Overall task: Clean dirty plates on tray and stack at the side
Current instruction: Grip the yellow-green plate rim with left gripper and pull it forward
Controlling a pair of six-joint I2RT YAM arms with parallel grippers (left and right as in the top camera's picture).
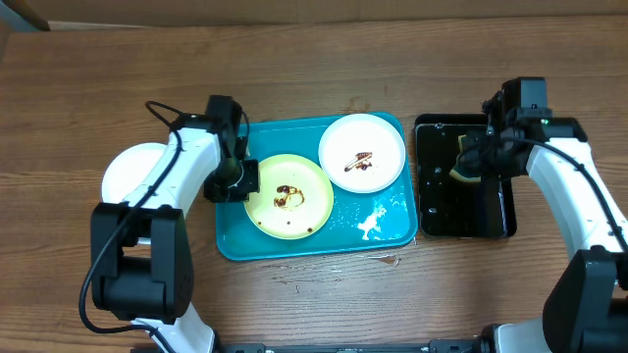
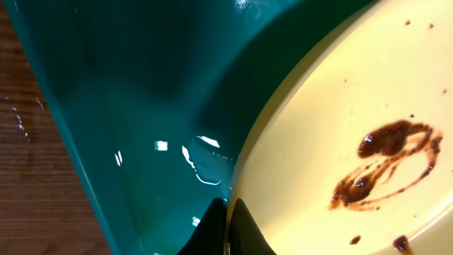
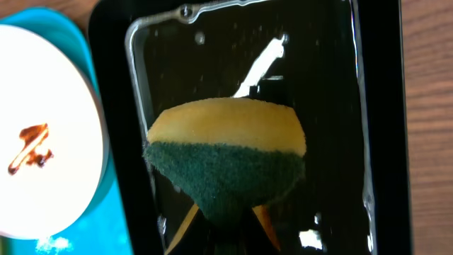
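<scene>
Closest up on the left wrist cam is the left gripper [image 2: 228,228], clamped on the near rim of the yellow-green plate [image 2: 333,99], one dark finger on top of the edge and one under it. Starting from the far left in the overhead view, the off-tray white plate [image 1: 126,172] sits on the table beside the turquoise tray [image 1: 285,245]. It's half hidden by my left arm and looks clean where it shows, so I'm calling that the start of the stack. Next over, the yellow-green plate lies in the left half of the tray with a brown sauce smear [image 2: 386,166] near its middle, well away from the pinched edge. The second white plate [image 1: 385,145] sits in the tray's back right corner, also smeared, and there's a white splotch [image 1: 373,224] on the tray floor in front of it, soap or foam, can't tell. Further right is the black tray [image 1: 496,211], glossy and probably wet. The right gripper [image 3: 225,212] hangs over it, squeezed onto a sponge [image 3: 226,156] with the yellow side up top and the green scrub side nearer the fingers. My read is that we're on plate two: the left arm is bracing it and the sponge isn't on it yet. Next I'd wet and squeeze the sponge in the black tray, then carry it left over the second white plate without clipping it, land it on the smear, and keep the left clamp steady while scrubbing.
</scene>
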